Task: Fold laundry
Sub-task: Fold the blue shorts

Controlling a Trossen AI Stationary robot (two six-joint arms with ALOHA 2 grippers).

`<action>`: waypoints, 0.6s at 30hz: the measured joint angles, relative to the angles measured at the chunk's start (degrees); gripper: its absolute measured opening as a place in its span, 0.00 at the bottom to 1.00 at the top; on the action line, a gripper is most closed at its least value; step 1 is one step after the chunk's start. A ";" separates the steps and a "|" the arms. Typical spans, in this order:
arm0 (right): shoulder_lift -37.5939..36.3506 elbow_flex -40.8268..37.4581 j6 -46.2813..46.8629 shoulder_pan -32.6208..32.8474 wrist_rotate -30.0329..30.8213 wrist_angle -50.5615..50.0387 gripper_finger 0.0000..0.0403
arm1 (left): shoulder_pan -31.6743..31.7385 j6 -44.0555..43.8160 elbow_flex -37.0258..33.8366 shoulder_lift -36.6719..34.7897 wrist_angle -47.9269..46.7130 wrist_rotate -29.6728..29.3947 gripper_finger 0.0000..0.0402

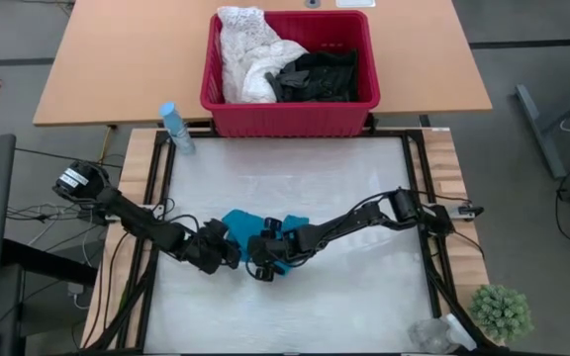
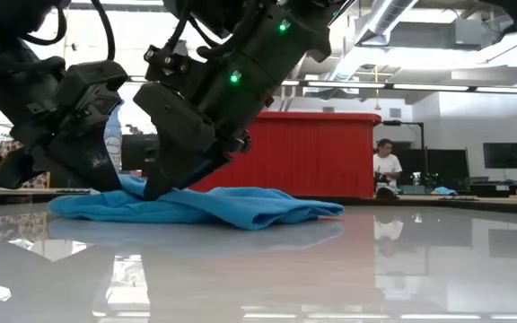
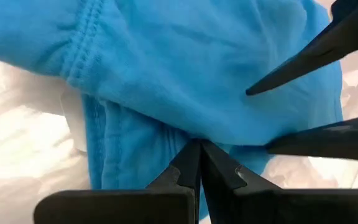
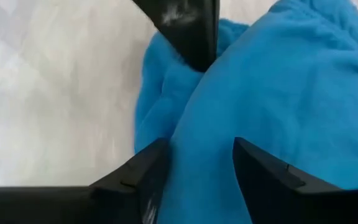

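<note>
The teal garment [image 1: 283, 237] lies crumpled on the white table [image 1: 295, 178] near its front middle, with both grippers down on it. The left gripper [image 3: 199, 144] has its fingers pressed together with their tips at a fold of the cloth, though whether any cloth is actually caught between them is hard to tell. The right gripper [image 4: 197, 158], just beside it, has its fingers spread with a ridge of the teal cloth rising between them, and at the table's far edge the red basket [image 1: 290, 117] holds a white garment [image 1: 248, 49] and black clothes [image 1: 317, 74].
</note>
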 joint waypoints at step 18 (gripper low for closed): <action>-0.02 0.00 0.04 -0.70 1.68 -6.76 0.09 | -0.63 5.91 0.00 -0.04 -0.57 10.58 0.00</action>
